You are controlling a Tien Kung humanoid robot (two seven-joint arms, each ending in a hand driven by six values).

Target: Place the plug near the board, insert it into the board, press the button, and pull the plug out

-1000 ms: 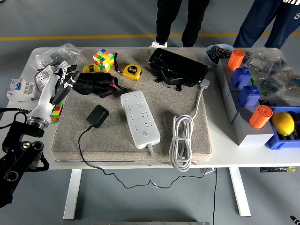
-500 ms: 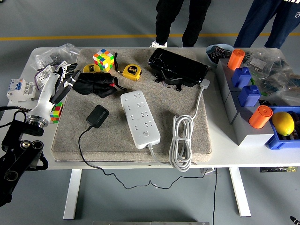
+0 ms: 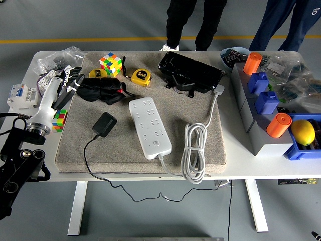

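On the grey mat (image 3: 210, 145) in the middle of the table (image 3: 30, 133) lies the black plug (image 3: 104, 124). It sits flat, just left of the white board (image 3: 149, 127), not touching it. A thin black wire (image 3: 90, 160) runs from the plug toward the near edge of the mat and off the table. The board lies long-ways, with its button (image 3: 158, 143) at the near end. A white cord (image 3: 194, 153) comes out of that end and is bundled in loops to the right of the board. It then runs up to a small white plug head (image 3: 219, 89) near the far right of the mat.

The left robot hand (image 3: 67, 85) hangs over the left edge of the mat, well apart from the plug. Its dark fingers are spread and hold nothing. It points at a black glove (image 3: 100, 90) lying behind the plug. A small colour cube (image 3: 60, 119) sits by the robot's white wrist.

Farther back on the mat are a bigger colour cube (image 3: 111, 64), a yellow tape measure (image 3: 141, 77) and a black case (image 3: 190, 73). On the right of the table are blue and grey boxes (image 3: 261, 108), two orange cans (image 3: 253, 64) and a lemon (image 3: 302, 132). Two persons' legs (image 3: 193, 22) stand at the far side.
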